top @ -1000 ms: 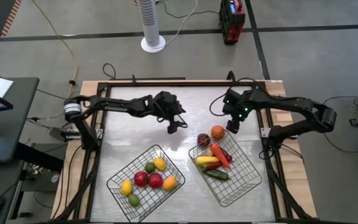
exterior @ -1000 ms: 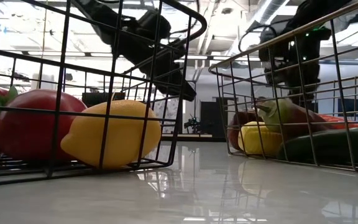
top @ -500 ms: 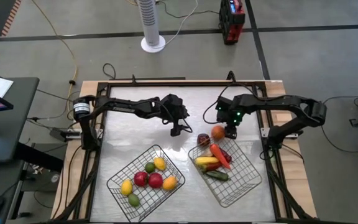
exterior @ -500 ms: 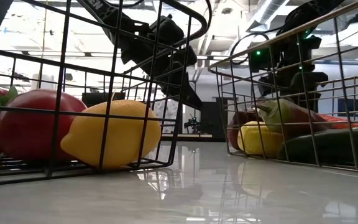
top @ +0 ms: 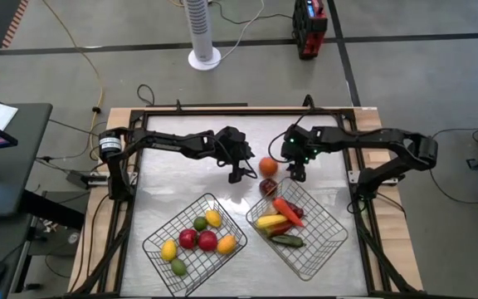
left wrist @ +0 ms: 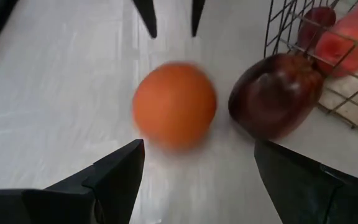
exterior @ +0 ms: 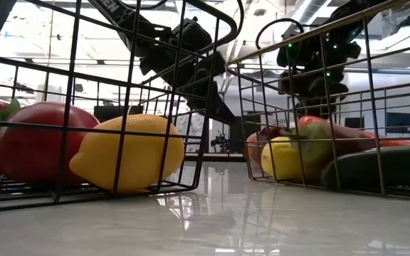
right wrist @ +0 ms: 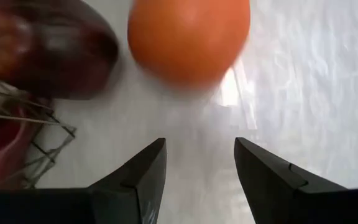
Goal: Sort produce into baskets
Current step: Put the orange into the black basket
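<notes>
The orange (top: 268, 166) has rolled out onto the surface (top: 181, 158) beside the right basket (top: 309, 241), between both grippers. Right gripper (top: 298, 174) has narrowed but grips nothing; left gripper (top: 238, 175) gapes, empty. It still needs basketing.

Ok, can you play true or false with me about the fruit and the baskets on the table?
1. The orange is inside a basket. False: it sits on the table between the two arms.
2. The dark red fruit lies just outside the right basket. True.
3. The left basket holds red and yellow pieces. True.
4. The left end effector is gripping the orange. False: it is open, with the orange lying free ahead of it.
5. The right end effector holds nothing. True.
</notes>
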Controlling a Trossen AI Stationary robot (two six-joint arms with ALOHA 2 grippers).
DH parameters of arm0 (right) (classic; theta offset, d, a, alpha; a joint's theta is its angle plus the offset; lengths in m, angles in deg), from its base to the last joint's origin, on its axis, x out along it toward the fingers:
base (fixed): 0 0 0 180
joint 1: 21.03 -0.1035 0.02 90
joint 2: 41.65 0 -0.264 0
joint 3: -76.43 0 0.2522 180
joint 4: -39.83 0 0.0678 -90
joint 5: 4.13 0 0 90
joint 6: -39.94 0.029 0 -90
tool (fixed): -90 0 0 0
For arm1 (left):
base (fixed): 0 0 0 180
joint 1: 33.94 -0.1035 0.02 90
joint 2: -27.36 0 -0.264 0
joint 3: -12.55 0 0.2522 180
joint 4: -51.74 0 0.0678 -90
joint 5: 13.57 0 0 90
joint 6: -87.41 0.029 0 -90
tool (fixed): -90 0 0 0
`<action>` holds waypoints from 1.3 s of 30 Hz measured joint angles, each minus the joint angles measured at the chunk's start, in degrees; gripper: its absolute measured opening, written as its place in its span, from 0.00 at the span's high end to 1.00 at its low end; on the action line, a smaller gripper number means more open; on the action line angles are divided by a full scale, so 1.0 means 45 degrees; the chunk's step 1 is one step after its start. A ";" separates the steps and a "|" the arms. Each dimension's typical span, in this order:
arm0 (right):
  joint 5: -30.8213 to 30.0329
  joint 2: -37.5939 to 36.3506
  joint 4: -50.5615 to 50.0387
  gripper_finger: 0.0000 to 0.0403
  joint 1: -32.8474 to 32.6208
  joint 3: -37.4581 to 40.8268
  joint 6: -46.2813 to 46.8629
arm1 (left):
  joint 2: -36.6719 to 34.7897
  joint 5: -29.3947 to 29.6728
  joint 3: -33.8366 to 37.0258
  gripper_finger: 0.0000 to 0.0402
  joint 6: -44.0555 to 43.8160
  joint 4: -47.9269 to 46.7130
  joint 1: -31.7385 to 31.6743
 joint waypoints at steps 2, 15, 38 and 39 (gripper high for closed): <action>0.0001 0.0047 -0.0006 0.46 0.0173 0.0005 -0.0006 | 0.0000 0.0075 0.0000 0.27 -0.0070 0.0230 0.0033; 0.0029 0.0377 0.3117 0.46 0.1379 0.0625 -0.1382 | 0.0872 0.2117 0.0073 0.27 -0.0571 0.0697 -0.0306; 0.0272 0.2671 0.5343 0.46 0.1037 0.0612 -0.1994 | 0.1889 0.1996 0.0034 0.27 -0.0561 0.1381 -0.0379; 0.0273 0.2671 0.5428 0.46 0.1034 0.0612 -0.1997 | 0.1889 0.2150 0.0034 0.27 -0.0752 0.1382 -0.0379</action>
